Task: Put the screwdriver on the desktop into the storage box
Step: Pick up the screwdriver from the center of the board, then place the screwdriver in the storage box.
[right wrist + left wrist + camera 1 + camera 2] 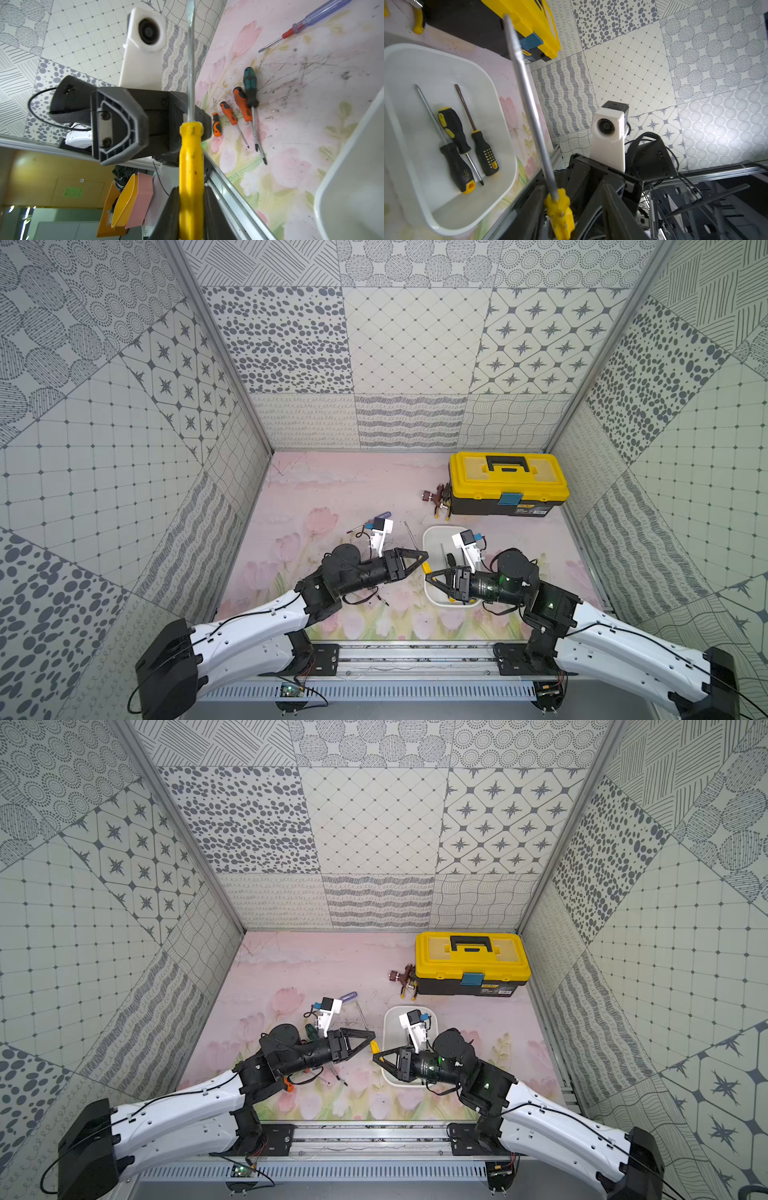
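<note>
Yellow screwdriver handed across beside the white box.
On the left of the surface (332,489), several loose screwdrivers (242,106) lay waiting. The left jaws stood spread around the yellow screwdriver (191,166), seemingly freeing it for the other arm. The tool hung off the surface between both arms, at the left rim of the box (444,527): a long bare steel shaft pointing far and a chunky yellow handle flecked with dark grime. The right jaws pinched that handle, probably because this arm reaches the box more easily; inside it lay three black-handled screwdrivers (467,145), so the job looked partly done.
</note>
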{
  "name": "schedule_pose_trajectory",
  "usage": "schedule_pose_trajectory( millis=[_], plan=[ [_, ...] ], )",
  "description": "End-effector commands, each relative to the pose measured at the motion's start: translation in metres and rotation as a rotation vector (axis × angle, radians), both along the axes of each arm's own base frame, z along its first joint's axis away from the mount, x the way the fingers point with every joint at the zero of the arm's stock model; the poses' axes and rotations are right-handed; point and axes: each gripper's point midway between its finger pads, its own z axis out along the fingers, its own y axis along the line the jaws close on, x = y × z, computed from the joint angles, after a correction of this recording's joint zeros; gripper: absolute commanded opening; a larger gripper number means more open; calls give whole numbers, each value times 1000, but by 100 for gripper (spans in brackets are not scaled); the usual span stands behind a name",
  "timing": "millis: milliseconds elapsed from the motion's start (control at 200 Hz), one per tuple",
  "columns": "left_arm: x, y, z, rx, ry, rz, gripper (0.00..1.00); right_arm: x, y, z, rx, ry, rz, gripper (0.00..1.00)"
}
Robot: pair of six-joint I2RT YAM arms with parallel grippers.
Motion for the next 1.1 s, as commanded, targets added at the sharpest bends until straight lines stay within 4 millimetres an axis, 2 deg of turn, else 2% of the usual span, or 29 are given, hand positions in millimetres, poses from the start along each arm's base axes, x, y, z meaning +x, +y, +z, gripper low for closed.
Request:
schedule_pose_trajectory(
  millis=[0,75,85,115,250,325,455,555,710,870,910,1021,1096],
  plan=[
    [14,15,-27,185,9,101,57,13,-15,-12,-103,-18,-97,0],
    [18,22,-34,264,8,131,59,17,-22,-19,-140,-17,-135,0],
    [19,22,-34,269,5,135,59,19,-22,-11,-130,-25,-141,0],
    [20,25,-36,293,5,149,59,20,-25,-9,-140,-28,-157,0],
    [24,34,-49,378,22,184,61,30,-46,-22,-243,-21,-257,0],
    [27,40,-54,430,26,206,59,35,-57,-30,-317,-10,-309,0],
    [29,44,-54,457,7,226,53,40,-63,-44,-434,16,-336,0],
    [26,43,-49,465,-44,199,43,42,-68,-59,-505,48,-356,0],
    [28,51,-46,503,-92,219,27,44,-69,-66,-553,54,-363,0],
    [30,55,-50,543,-92,231,20,46,-69,-67,-575,47,-370,0],
    [33,56,-52,564,-83,242,21,47,-71,-65,-583,42,-375,0],
    [36,55,-61,624,-45,237,37,47,-71,-64,-587,39,-379,0],
    [37,51,-65,658,-34,218,38,47,-71,-64,-592,37,-381,0]
  ],
)
